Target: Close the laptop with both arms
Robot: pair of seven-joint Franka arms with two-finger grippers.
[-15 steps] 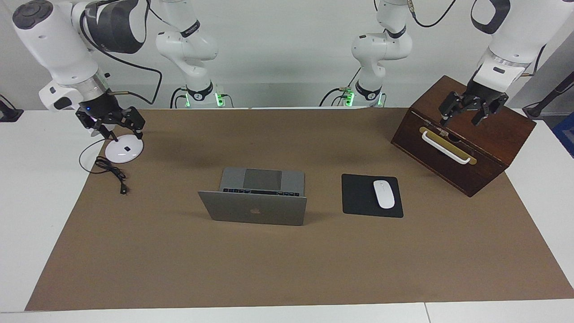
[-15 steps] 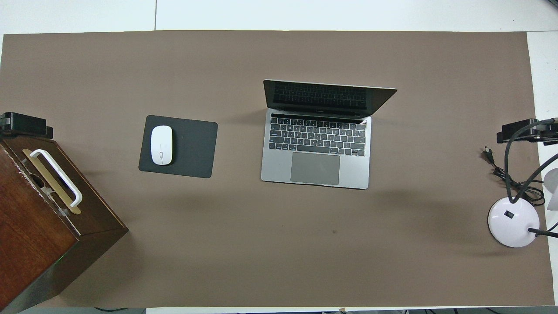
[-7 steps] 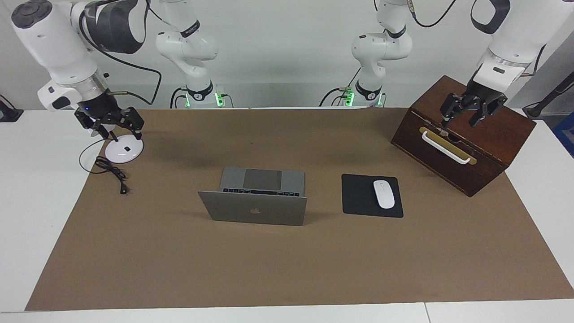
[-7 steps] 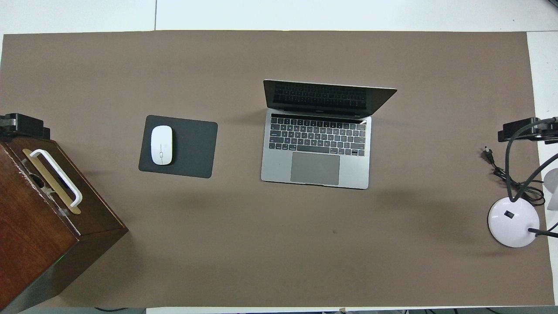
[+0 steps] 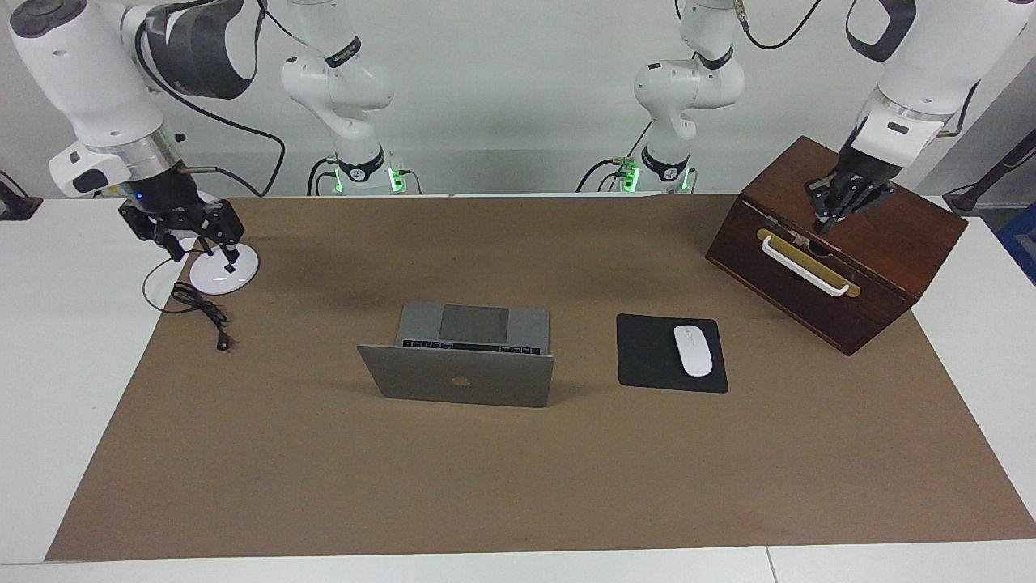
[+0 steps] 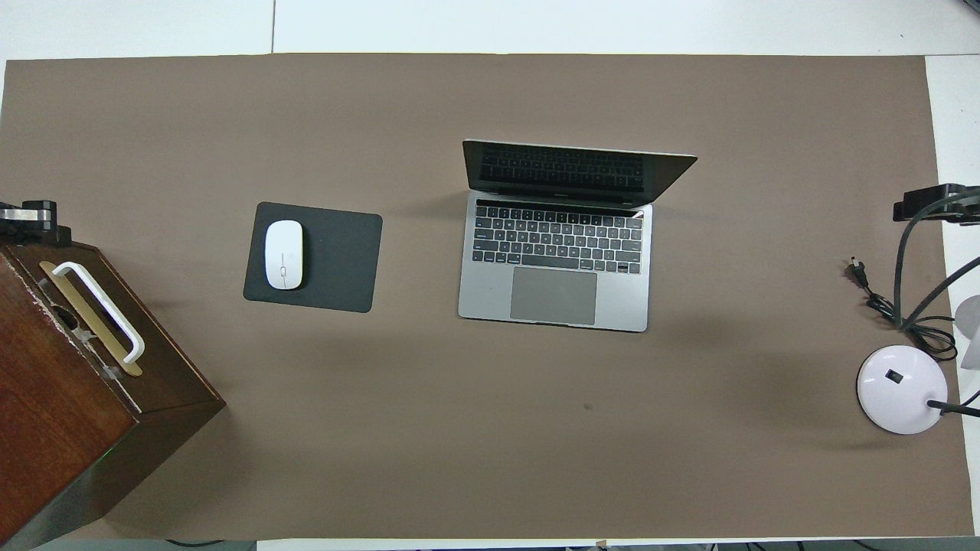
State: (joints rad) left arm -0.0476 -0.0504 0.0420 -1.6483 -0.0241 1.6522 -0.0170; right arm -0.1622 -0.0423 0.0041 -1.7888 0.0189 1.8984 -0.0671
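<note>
Jaws on your left arm (image 5: 914, 73) are pressed together and hold nothing. They hang over the top of the wooden box (image 5: 842, 267) at that arm's end of the tabletop (image 5: 48, 364). Jaws on your right arm (image 5: 89, 81) stand apart, also holding nothing, above the white lamp base (image 5: 224, 273) at the other end.

The laptop (image 5: 461, 364) sits open in the middle of the brown mat (image 5: 518, 486). It is beside the black mouse pad (image 5: 647, 356), well apart from both arms, and nothing touches it.

You are at the very start, I judge: the approach has not begun. Next, bring both arms inward over the mat to the raised lid, one toward each upper corner. Then press it down evenly toward the keys, so the base does not slide or twist.

Only the facing view shows you the arms, their jaws and the logo on the lid's back. The overhead view gives you what that lid hides: the dark screen and most of the keyboard. It also shows the laptop (image 6: 555, 252) with its lid leaning a little away from the robots, past upright. There, only dark tips of the arms show at the picture's edges.
</note>
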